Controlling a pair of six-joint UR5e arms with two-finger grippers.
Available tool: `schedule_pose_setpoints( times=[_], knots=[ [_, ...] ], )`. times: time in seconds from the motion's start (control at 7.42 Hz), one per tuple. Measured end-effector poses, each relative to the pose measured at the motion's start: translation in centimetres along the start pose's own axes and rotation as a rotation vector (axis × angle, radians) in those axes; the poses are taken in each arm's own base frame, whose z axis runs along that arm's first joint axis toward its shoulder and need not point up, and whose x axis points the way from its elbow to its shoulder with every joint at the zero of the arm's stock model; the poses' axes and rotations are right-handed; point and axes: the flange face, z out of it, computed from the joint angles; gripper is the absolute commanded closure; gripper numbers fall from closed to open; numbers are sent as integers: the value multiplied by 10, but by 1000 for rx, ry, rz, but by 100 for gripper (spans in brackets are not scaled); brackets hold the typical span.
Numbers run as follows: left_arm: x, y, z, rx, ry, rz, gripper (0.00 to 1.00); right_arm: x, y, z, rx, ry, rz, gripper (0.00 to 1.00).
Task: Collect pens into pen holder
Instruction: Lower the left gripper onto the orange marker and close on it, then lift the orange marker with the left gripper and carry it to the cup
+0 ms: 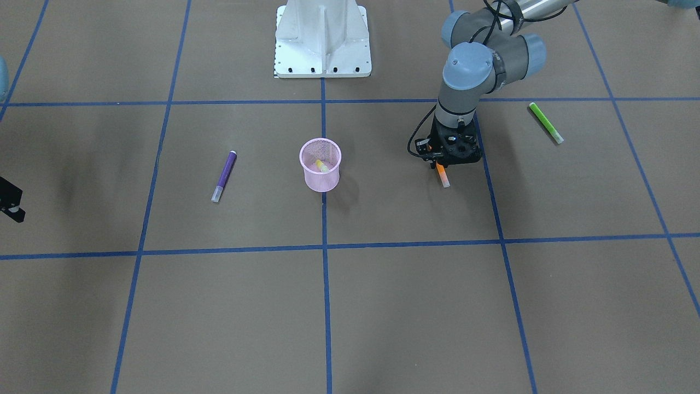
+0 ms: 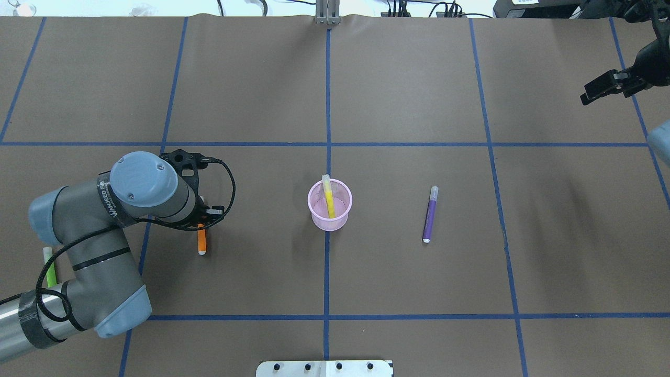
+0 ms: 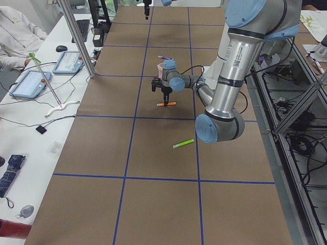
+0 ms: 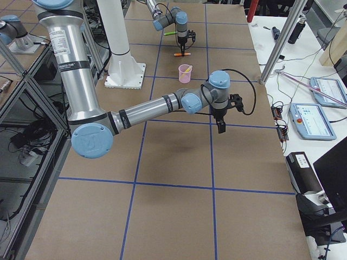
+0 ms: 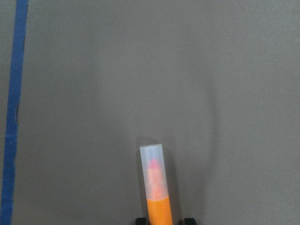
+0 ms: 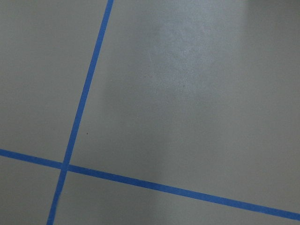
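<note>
The pink mesh pen holder stands at the table's middle with the yellow pen leaning inside it. My left gripper points straight down, part open around the orange pen. The pen's capped end sticks out from the jaws, low over the paper. The purple pen lies flat on the cup's other side. The green pen lies beyond my left arm near the table's end. My right gripper hangs open and empty far off at the right end.
The table is covered with brown paper and marked with blue tape lines. The robot's white base plate sits at the near edge. My left arm's elbow hangs over the green pen's area.
</note>
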Motion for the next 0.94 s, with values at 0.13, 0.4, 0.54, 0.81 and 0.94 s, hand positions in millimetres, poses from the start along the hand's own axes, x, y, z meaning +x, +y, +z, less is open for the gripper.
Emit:
schedule_pose_setpoints(
  times=[0.13, 0.4, 0.54, 0.81, 0.94],
  knots=[
    [-1, 0, 0, 0, -1, 0, 72, 0, 0, 0, 0, 0, 0, 0],
    [-2, 0, 2, -1, -5, 0, 72, 0, 0, 0, 1, 1, 0, 0],
    [-3, 0, 3, -2, -6, 0, 72, 0, 0, 0, 1, 1, 0, 0],
    [-3, 0, 3, -3, -7, 0, 100, 0, 0, 0, 1, 1, 0, 0],
    [-1, 0, 1, -1, -3, 0, 100, 0, -1, 0, 1, 1, -1, 0]
  ],
)
